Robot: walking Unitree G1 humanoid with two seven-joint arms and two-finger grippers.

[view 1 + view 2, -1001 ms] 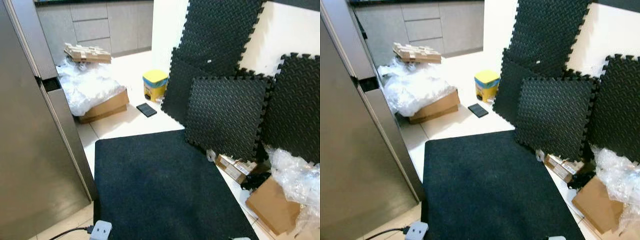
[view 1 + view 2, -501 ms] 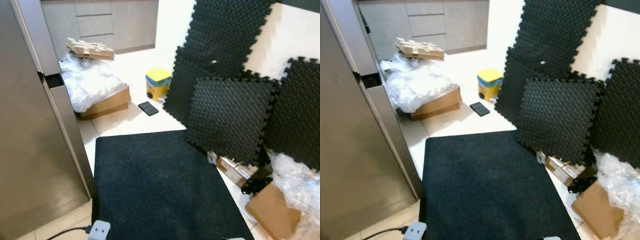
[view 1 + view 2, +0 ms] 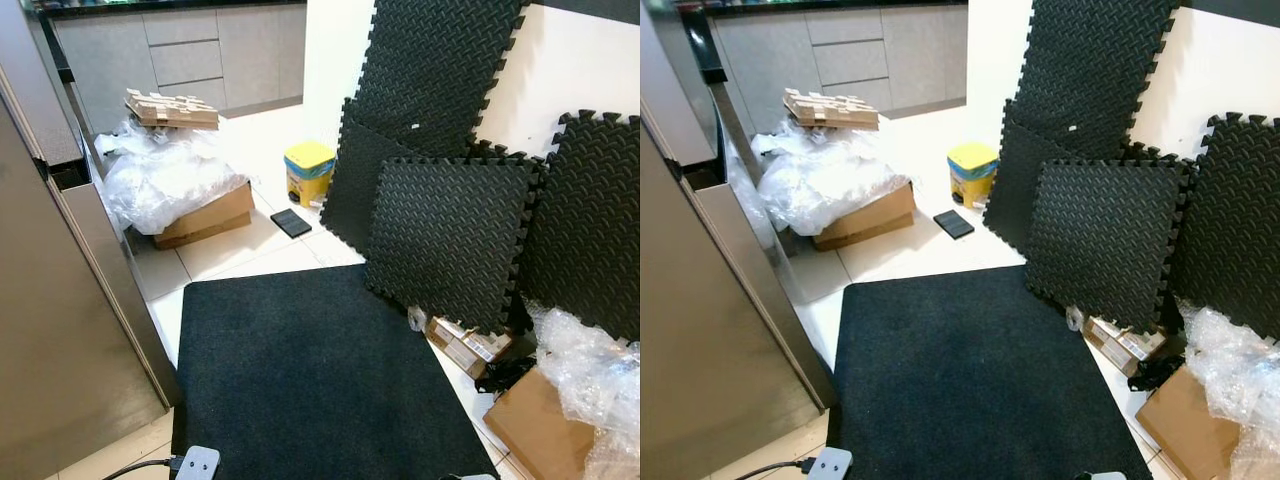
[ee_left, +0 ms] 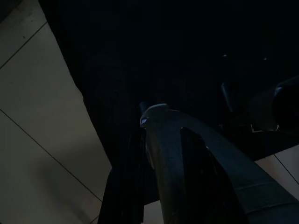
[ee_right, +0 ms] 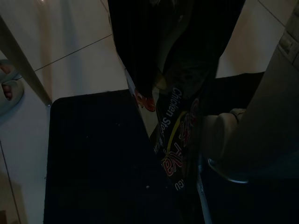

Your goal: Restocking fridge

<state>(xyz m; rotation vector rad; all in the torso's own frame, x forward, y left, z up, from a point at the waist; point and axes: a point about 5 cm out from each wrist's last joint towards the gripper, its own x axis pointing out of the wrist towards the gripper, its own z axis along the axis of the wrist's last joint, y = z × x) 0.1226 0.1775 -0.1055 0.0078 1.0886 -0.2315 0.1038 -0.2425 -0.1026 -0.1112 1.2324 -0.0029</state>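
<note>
The right claw (image 5: 159, 100) gripped a chicken-stock carton (image 5: 175, 140), its long axis running out along the fingers, low above the mat (image 3: 320, 380). The fridge (image 3: 50, 350) stood to the robot's left, door closed. The left claw (image 4: 159, 140) hung idle; its fingers couldn't be judged.

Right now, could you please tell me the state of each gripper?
Left gripper: too dark, cannot be told.
Right gripper: closed on a chicken stock packet.

left end effector (image 4: 154, 121): we see a smooth, dark, rounded finger with a long slot down its length | right end effector (image 5: 159, 70): we see black fingers, dim, surface detail too dark to tell
</note>
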